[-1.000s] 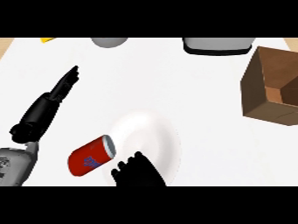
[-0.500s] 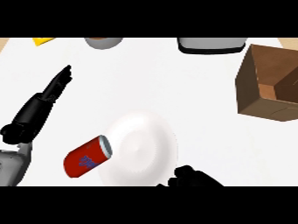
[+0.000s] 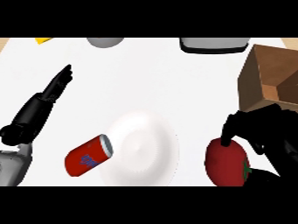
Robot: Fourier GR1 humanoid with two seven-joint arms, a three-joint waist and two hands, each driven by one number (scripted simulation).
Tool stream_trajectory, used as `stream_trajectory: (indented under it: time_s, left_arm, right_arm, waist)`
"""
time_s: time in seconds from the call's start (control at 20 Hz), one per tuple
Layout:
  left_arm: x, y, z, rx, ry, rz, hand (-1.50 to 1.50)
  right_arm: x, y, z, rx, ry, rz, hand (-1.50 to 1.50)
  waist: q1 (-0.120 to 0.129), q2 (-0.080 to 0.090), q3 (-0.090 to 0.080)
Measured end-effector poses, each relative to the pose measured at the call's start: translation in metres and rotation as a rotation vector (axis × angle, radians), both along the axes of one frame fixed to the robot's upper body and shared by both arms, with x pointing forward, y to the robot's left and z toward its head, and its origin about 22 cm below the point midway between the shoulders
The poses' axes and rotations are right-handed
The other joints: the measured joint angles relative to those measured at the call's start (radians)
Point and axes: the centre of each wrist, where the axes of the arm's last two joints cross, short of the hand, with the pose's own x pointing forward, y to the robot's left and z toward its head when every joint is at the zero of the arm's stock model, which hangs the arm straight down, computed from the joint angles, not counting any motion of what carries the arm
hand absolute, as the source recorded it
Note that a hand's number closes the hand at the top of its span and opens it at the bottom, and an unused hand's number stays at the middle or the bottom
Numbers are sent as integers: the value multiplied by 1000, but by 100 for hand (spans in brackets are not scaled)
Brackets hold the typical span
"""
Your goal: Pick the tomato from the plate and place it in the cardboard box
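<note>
Near right: right hand (image 3: 270,131) curled round tomato (image 3: 226,162), clear of plate (image 3: 144,151); pick done; carry to box (image 3: 277,78), far right, remains; left hand (image 3: 51,89) open, resting left.

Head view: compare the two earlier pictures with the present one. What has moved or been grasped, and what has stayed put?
The black right hand has swung from the round white plate toward the view's right and now curls round the red tomato, off the plate near the brown cardboard box. The red soda can beside the plate and the straight-fingered black left hand keep their places.
</note>
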Motion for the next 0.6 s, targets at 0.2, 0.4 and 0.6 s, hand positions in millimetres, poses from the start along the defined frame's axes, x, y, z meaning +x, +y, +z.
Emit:
stream_trajectory:
  time_s: [0.2,0.4,0.6]
  left_arm:
    - [2,-2,0,3,-6,-9,0]
    - [5,-6,5,-2,-11,-26,0]
    - [5,-9,3,-1,-9,-36,0]
  right_arm:
    - [36,-38,15,53,27,-103,150]
    - [70,-76,22,17,25,-177,150]
    - [96,-111,13,-103,86,-213,150]
  waist:
    - [10,2,0]
    - [22,2,-1]
    - [33,5,-1]
